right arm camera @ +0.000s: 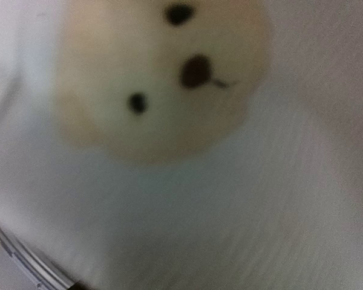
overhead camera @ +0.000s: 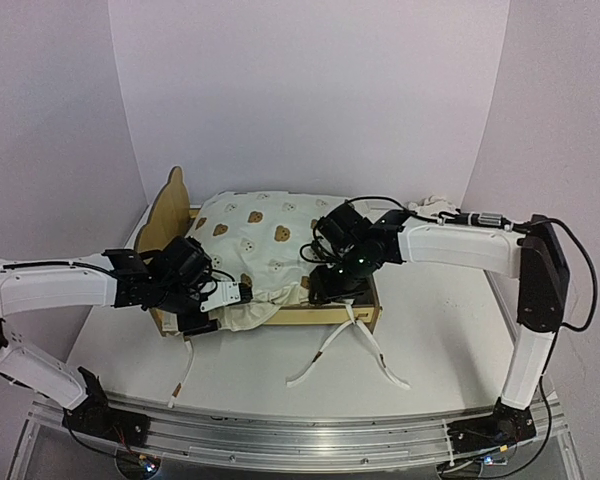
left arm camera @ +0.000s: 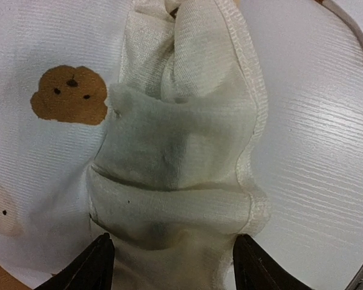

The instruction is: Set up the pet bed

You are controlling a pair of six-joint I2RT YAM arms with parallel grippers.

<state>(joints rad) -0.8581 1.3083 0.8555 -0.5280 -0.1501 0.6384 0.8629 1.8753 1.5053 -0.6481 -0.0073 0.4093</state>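
Left claw (left arm camera: 172, 269) is spread wide, fingers (left arm camera: 91, 269) flanking the bunched corner of the bear-print cushion (overhead camera: 260, 235). Cloth fills the gap, but I see no clear pinch. Right claw (overhead camera: 332, 285) is pressed onto the cushion just right of centre in the top view. I can't tell its state, since the wrist view is only a blurred bear face. Pet bed (overhead camera: 310, 318) sits mid-picture on the white counter (overhead camera: 450, 330), curved headboard (overhead camera: 166, 212) at left.

My read on the step: seating the cushion in the bed. The lower-left corner slumps over the front rail, so next I need to clamp it and tuck it inside.

Cushion is soft ribbed knit, hemmed and floppy. Bed is rigid light wood. Tie strings (overhead camera: 355, 350) trail loose below the rail.
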